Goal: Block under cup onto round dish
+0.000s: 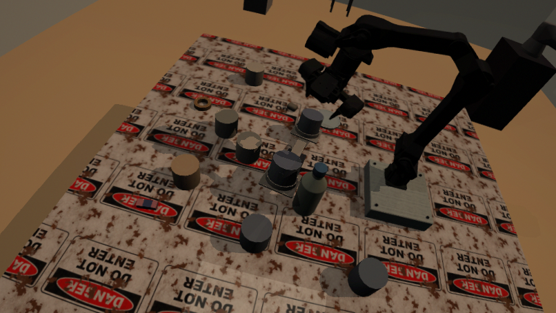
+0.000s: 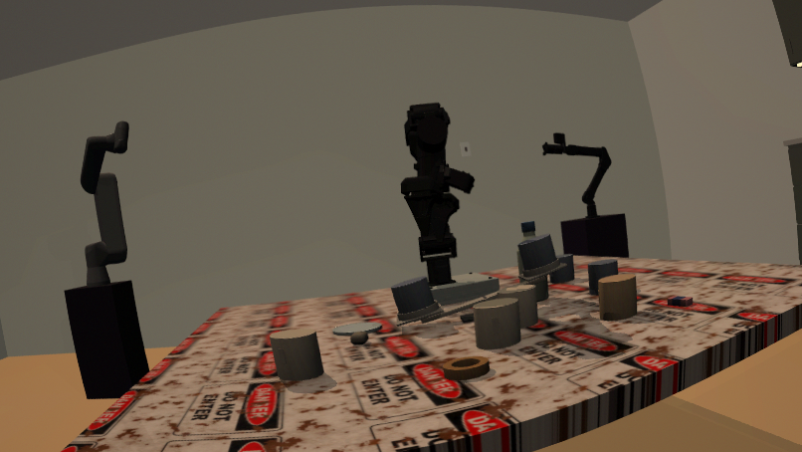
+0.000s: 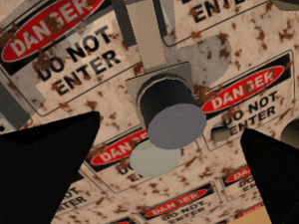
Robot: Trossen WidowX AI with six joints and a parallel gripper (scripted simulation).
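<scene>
We are holding our gripper (image 1: 330,101) spread and empty over the far one of two cups (image 1: 310,122) (image 1: 285,167), one dish (image 1: 330,119) at the far cup's three o'clock.

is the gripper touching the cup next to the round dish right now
Apart. In the wrist view the open gripper has a dark finger at each lower corner, and the cup by the round dish stands between them, with patterned table showing on both sides.

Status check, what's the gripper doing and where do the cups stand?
Gripper open, empty, above the lower cup next to the dish. Both cups on the balance; other cup riding higher. Bottle beside that one.
</scene>
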